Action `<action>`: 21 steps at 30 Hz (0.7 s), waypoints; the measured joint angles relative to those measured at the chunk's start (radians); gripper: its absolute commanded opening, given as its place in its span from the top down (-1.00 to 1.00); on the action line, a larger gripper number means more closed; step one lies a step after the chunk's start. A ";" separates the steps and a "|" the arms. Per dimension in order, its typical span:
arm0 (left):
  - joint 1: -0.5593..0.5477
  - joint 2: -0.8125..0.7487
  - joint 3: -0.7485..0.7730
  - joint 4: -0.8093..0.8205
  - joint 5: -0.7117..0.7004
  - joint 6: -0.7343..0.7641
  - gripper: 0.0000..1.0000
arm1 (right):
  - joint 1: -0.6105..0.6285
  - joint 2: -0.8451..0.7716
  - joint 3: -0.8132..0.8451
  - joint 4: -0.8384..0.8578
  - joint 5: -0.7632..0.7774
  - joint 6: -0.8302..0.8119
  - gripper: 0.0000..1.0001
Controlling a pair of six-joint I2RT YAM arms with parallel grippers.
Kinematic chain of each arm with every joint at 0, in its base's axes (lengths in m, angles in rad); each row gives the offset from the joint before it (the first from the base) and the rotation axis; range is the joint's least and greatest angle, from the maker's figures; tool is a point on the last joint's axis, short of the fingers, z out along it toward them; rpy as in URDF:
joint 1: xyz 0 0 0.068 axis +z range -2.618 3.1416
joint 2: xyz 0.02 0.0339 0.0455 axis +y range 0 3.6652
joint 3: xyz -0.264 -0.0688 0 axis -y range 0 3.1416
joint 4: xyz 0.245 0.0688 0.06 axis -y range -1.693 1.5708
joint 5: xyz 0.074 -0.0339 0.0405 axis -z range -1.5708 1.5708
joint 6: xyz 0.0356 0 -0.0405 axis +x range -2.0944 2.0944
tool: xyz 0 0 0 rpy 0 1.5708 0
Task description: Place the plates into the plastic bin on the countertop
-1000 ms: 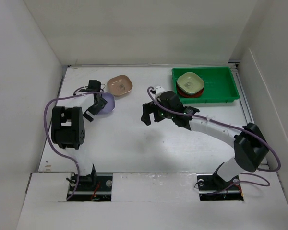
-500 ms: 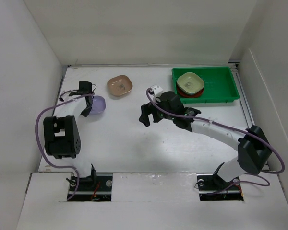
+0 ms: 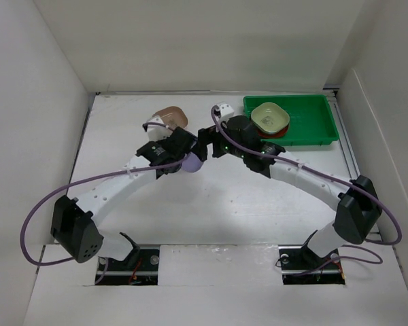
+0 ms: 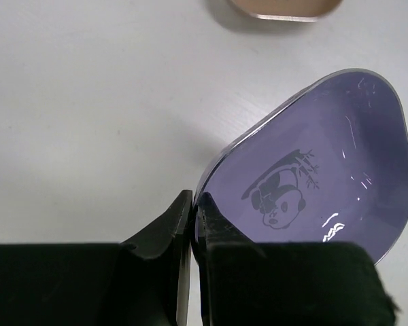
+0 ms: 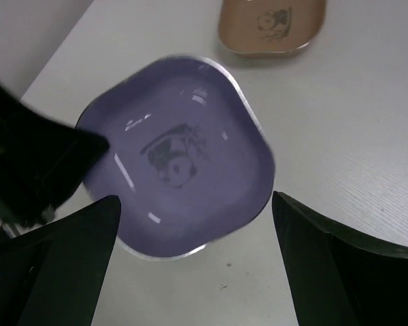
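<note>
— White walls enclose a white surface (image 3: 217,210); where is the lilac plate (image 3: 192,164)?
— Mid-surface, pinched by its rim in the left hand (image 4: 192,204), which is clenched on it; the right hand (image 5: 194,204) hovers over it with fingers spread wide, grasping nothing.
— And the green bin (image 3: 313,115)?
— Far right corner, well apart from the plate, already holding a pale green dish (image 3: 269,117) on a red plate (image 3: 277,134); it lies on the right arm's side, so a handover looks likely.
— What does each view add?
— Left wrist shows the rim grip and a panda print; right wrist shows open fingers flanking the plate, with the tan-brown dish (image 5: 272,24) beyond; only the overhead view shows the bin.
</note>
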 measured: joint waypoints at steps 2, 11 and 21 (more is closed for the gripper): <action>-0.065 0.006 0.000 -0.032 -0.024 -0.009 1.00 | -0.018 0.000 0.000 -0.002 0.037 0.031 -0.90; -0.150 -0.005 0.035 -0.084 -0.057 -0.024 1.00 | -0.080 0.001 -0.100 0.002 0.201 0.154 -0.74; -0.148 -0.167 -0.051 0.093 -0.023 0.123 1.00 | -0.090 0.043 -0.113 0.098 0.083 0.142 0.25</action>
